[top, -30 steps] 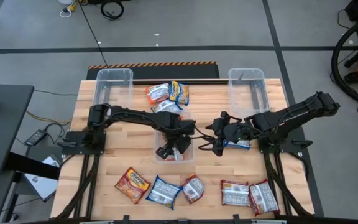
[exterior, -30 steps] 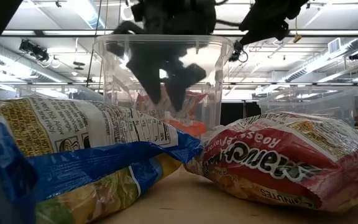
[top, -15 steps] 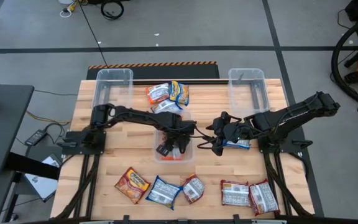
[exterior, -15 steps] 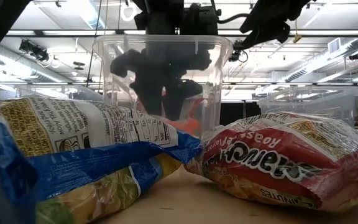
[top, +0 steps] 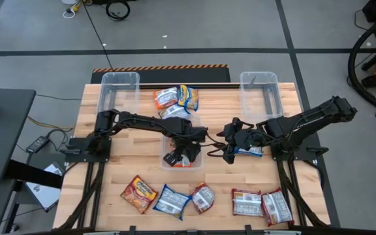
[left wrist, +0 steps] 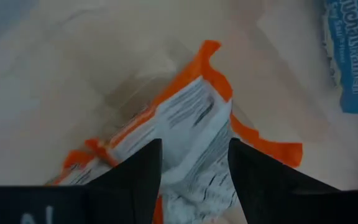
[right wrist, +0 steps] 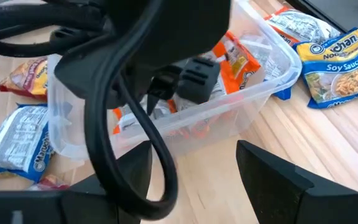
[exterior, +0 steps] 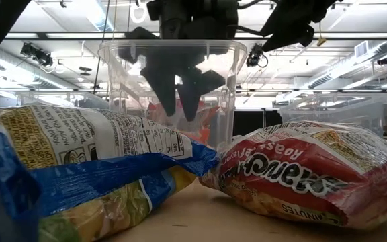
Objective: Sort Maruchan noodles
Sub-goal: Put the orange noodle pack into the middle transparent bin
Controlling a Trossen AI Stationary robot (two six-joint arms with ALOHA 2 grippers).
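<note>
With my left hand (top: 187,154) spread empty inside the clear bin (top: 199,162) mid-surface, directly above the orange noodle packet (left wrist: 185,134) lying there, a careless lift could snag the crinkly wrapper, or collide with my open right hand (top: 230,149) beside the bin.

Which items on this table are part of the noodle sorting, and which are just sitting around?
Part of the job:
- orange crinkly plastic noodle packets in the clear middle bin
- loose blue, orange and red packets along the near edge
- packets at the far side
- left tool, open, inside that bin

Just sitting there:
- two empty clear plastic bins at the far corners
- right tool, open, waiting
</note>
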